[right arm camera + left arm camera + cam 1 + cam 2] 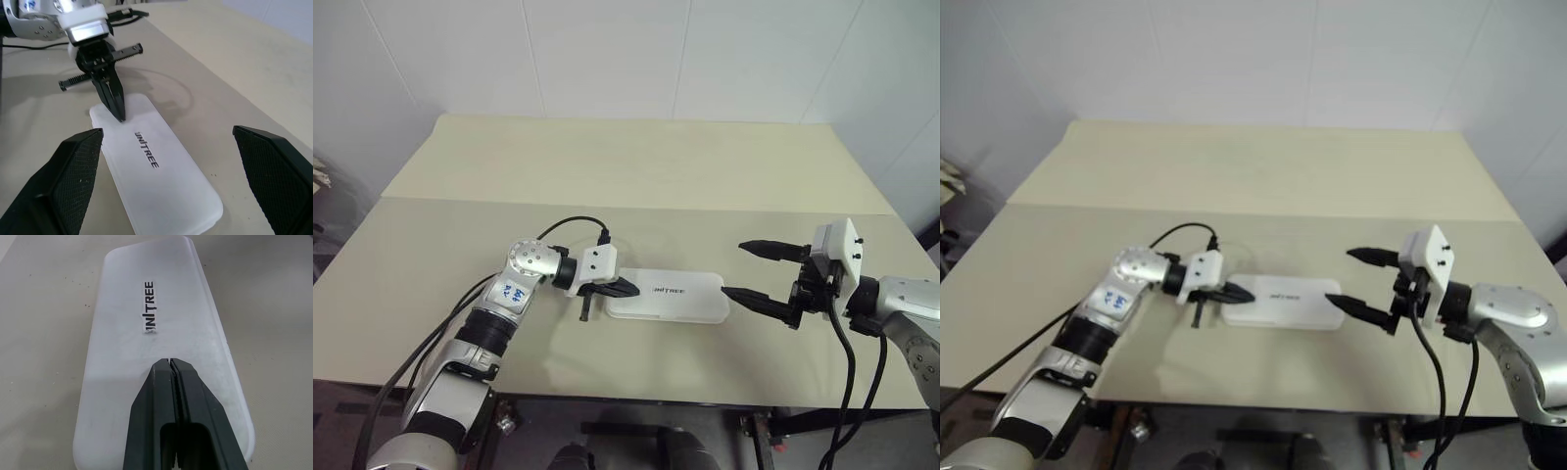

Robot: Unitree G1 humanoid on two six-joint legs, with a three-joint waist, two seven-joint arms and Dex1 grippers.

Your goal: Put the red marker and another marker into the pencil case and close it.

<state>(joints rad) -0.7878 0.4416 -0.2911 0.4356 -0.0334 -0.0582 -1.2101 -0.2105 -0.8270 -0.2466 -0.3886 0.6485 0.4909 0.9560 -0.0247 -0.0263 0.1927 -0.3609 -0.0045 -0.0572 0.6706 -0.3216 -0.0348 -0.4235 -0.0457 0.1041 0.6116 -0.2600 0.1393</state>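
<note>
Head views, case: white pencil case (668, 295) lying flat and closed on the beige table (636, 176), lid up, dark lettering on top, long side running from one arm toward the other.
Head views, left gripper: left gripper (625, 288) at the case's left end, black fingers pressed together, tips over the lid's edge there; contact with the lid too close to call.
Head views, right gripper: right gripper (751, 271) just off the case's right end, jaws spread wide, nothing between them; lower finger near the case's right corner, upper finger farther back over bare table.
Left wrist view, case: lid of the case stretching away beneath the closed fingers (166, 416), lettering beyond their tips, tips over the near half of the lid.
Right wrist view, case: case lying between and beyond the two wide-spread black fingers (63, 181), apart from both.
Right wrist view, left gripper: at the case's far end, fingers shut to a single point, tip down on or just above the lid near its far corner.
Markers: neither to be seen outside the shut case.
</note>
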